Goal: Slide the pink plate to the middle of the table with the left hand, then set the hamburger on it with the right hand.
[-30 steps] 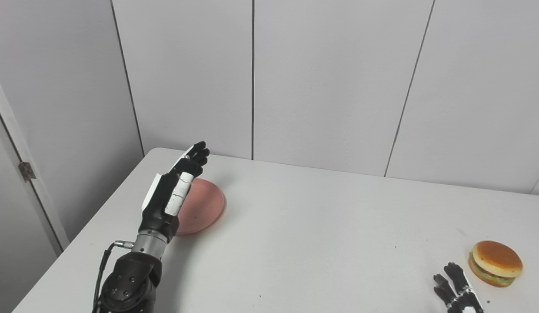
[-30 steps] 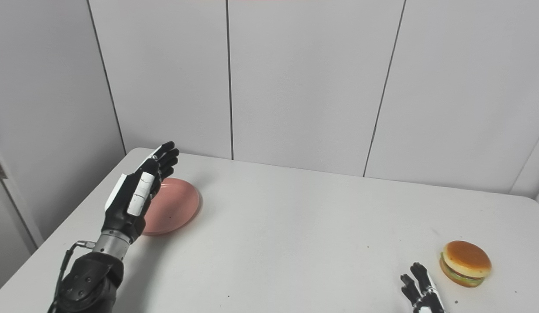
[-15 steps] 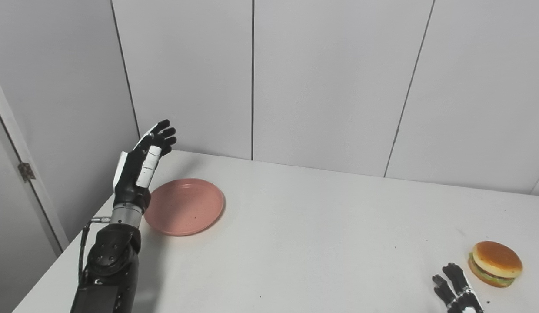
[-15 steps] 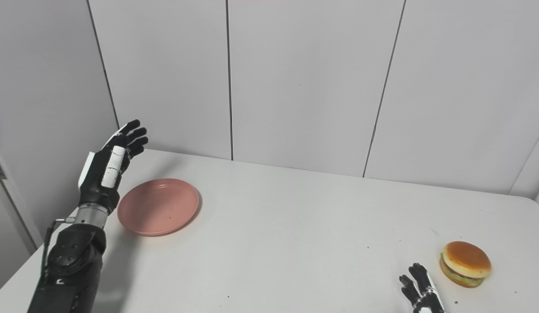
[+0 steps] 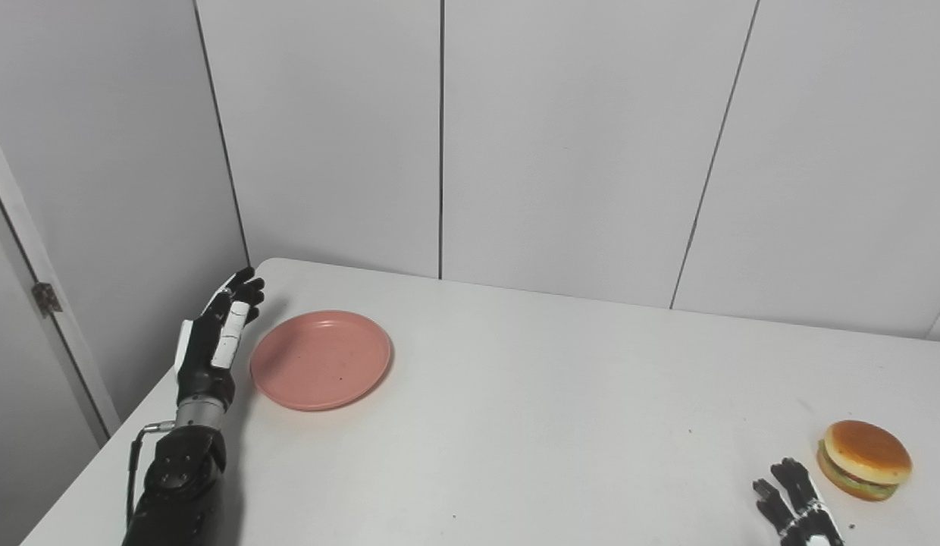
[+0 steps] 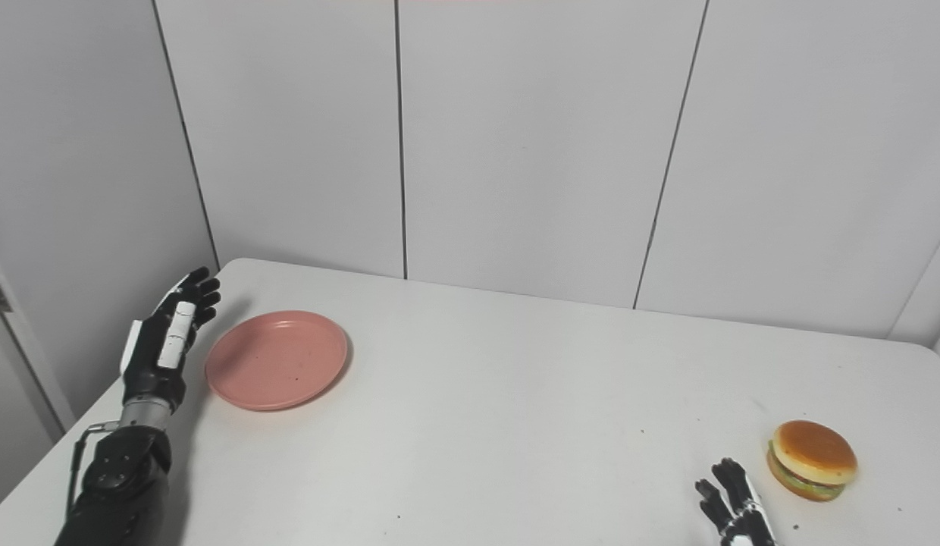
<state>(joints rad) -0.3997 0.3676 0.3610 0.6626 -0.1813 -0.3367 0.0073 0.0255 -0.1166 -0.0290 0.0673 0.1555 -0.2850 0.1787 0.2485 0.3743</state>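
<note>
Left hand (image 5: 212, 341) is spread flat with nothing in it, just left of the pink plate (image 5: 321, 359) on the white table (image 5: 531, 394). Right hand (image 5: 794, 504), fingers apart, sits beside the small hamburger (image 5: 864, 459).

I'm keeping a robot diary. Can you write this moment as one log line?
left hand: open, beside plate | plate: far left, not slid | right hand: open, near burger | burger: on table
</note>
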